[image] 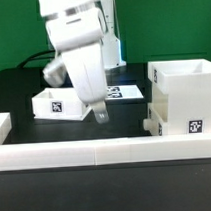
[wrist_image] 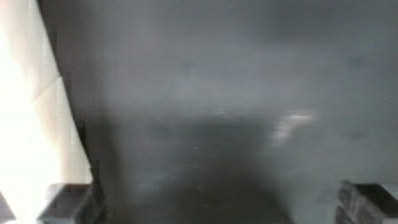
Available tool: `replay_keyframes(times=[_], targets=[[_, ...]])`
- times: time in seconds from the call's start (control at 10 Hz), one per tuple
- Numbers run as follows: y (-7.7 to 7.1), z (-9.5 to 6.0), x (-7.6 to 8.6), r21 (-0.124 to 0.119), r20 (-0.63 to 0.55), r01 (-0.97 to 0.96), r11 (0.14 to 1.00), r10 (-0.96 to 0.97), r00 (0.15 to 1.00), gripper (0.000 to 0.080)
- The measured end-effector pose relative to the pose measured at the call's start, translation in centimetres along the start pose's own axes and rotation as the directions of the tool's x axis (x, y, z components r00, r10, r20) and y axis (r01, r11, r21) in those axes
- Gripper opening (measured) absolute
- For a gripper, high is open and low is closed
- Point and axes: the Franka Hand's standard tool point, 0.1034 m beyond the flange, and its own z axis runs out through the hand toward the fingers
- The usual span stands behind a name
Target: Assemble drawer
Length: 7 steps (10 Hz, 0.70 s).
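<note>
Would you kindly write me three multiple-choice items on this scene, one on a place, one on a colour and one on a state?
1. In the exterior view, where does the large shell stand?
A. at the left
B. at the right
C. in the middle

2. What colour is the table?
A. white
B. brown
C. black

3. How do the jaws stand?
A. open, with nothing between them
B. shut on a tray
C. shut on the shell

Answers:
1 B: the large shell fills the exterior view's right side.
2 C: the bare surface around the white parts is black.
3 A: the wrist view shows the fingertips far apart with only the table between them.
</note>
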Motion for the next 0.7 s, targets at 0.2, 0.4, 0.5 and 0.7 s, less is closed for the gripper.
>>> replay_keyframes(times=[0.2, 0.4, 0.5, 0.7], targets=[[-0.5, 0.0, -0.1, 0.003, 0.002, -0.004, 1.000, 0.004, 1.000, 0.0649], [-0.6, 0.0, -0.6, -0.012, 0.009, -0.012, 1.000, 0.012, 1.000, 0.0649], [-1.3, -0.2, -1.9, -0.053, 0.029, -0.031, 0.998, 0.032, 0.999, 0.0649], [-4.3, -1.6, -4.2, -0.104, 0.058, -0.137, 0.985, 0.144, 0.988, 0.0649]])
